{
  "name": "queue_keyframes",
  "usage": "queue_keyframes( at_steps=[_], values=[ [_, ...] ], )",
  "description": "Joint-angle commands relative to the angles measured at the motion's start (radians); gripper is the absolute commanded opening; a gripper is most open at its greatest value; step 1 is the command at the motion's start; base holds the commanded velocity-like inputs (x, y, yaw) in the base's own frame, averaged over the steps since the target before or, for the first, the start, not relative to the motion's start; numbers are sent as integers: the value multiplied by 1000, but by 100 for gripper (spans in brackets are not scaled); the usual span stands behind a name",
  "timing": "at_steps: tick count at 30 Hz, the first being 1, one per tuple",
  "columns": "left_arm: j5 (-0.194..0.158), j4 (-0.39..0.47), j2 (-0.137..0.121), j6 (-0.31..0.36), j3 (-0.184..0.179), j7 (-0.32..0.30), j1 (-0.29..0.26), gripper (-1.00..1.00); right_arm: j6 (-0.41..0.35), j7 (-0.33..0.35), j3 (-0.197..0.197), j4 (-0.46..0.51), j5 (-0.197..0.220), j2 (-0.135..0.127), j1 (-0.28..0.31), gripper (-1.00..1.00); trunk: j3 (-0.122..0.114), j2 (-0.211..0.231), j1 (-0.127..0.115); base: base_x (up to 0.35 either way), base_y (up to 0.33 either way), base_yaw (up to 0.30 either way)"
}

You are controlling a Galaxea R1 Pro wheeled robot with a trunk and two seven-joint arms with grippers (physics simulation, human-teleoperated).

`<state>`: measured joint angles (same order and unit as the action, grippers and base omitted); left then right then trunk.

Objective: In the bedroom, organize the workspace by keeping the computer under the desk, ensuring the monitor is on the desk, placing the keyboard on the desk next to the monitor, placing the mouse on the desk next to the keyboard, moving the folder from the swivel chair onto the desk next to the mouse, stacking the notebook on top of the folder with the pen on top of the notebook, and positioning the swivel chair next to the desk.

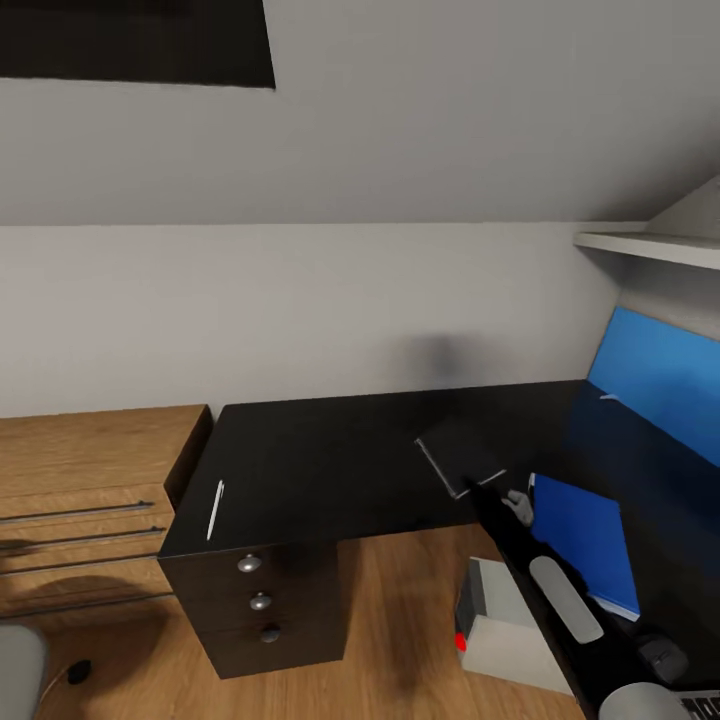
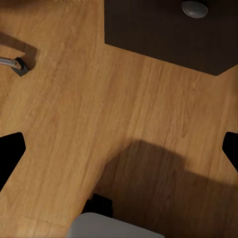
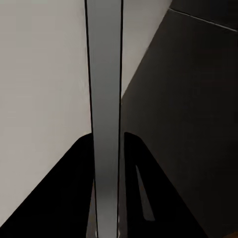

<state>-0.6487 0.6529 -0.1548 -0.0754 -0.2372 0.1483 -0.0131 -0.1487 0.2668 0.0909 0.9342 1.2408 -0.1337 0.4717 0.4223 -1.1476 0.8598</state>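
The notebook (image 1: 461, 455) is held edge-on between the clenched right fingers (image 3: 133, 193) above the desk (image 1: 330, 470), near the folder (image 1: 585, 540). The left fingers (image 2: 12, 153) are spread. The pen (image 1: 215, 510) lies at the desk's left edge.

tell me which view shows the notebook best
The head view: the notebook shows whole, a dark flat book held above the desk by the right gripper. The right wrist view gives its pale edge, clamped between the fingers.
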Motion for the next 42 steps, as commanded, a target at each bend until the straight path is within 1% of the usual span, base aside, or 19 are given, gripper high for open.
queue_keyframes(
  at_steps=[1,2,3,4,6,7,8,9,10,11,14,17,18,20,24,27,29,39,42],
  values=[
    [-10,1,-2,-6,-8,8,-1,100,6,-10,1,0,23,3,1,-100,1,-1,0,0,0,0],
    [-10,1,-2,-6,-8,8,-1,100,30,-31,-3,1,70,12,1,-100,1,-1,0,0,0,0],
    [-11,1,-1,-6,-8,8,-1,100,43,-39,-4,1,114,15,1,-100,1,-1,0,0,0,0],
    [-12,0,-1,-6,-8,8,-1,100,69,-51,-6,-1,216,19,1,-100,1,-1,0,0,0,0],
    [-13,-1,-1,-6,-8,8,-1,100,99,-54,-4,-5,244,25,1,-100,1,-1,0,0,0,0],
    [-13,-1,-1,-7,-8,8,-1,100,120,-54,-3,-6,251,33,0,-100,1,-1,0,0,0,0],
    [-14,-1,-1,-7,-8,8,-1,100,132,-55,-3,-6,254,39,-1,-100,1,-1,0,0,0,0],
    [-15,-1,-2,-8,-8,8,-1,100,167,-55,-3,-1,257,55,-13,-100,1,-1,0,0,0,0],
    [-15,-1,-2,-8,-8,8,-1,100,177,-55,-2,1,258,60,-19,-100,1,-1,0,0,0,0],
    [-15,-1,-2,-8,-8,8,-1,100,202,-55,0,14,259,73,-39,-100,1,-1,0,0,0,0],
    [-15,-1,-2,-10,-7,9,-1,100,229,-55,1,32,258,100,-58,-100,1,-1,0,0,0,0],
    [-16,-11,-3,-11,-6,12,-1,100,272,-55,1,38,253,113,-66,-100,1,-1,0,0,0,0],
    [-16,-25,-4,-14,-4,14,-1,100,337,-55,2,38,252,119,-68,-100,1,-1,0,0,0,0],
    [-16,-31,-4,-15,-4,14,-1,100,375,-55,3,39,253,121,-73,-100,1,-1,0,0,0,0],
    [-16,-34,-5,-16,-3,14,-1,100,397,-56,11,40,253,125,-79,-100,1,-1,0,0,0,0],
    [-16,-35,-4,-17,-3,14,-1,100,402,-74,26,41,255,129,-80,-100,1,-1,0,0,0,0],
    [-16,-35,-5,-17,-2,14,-1,100,403,-79,28,41,255,130,-80,-100,1,-1,0,0,0,0],
    [-15,-34,-4,-17,-2,14,-1,100,403,-86,31,41,255,131,-81,-100,1,-1,0,0,0,-2],
    [-14,-34,-3,-17,-2,14,-1,100,403,-87,31,40,255,131,-81,-100,1,-1,0,0,0,-136]
  ],
)
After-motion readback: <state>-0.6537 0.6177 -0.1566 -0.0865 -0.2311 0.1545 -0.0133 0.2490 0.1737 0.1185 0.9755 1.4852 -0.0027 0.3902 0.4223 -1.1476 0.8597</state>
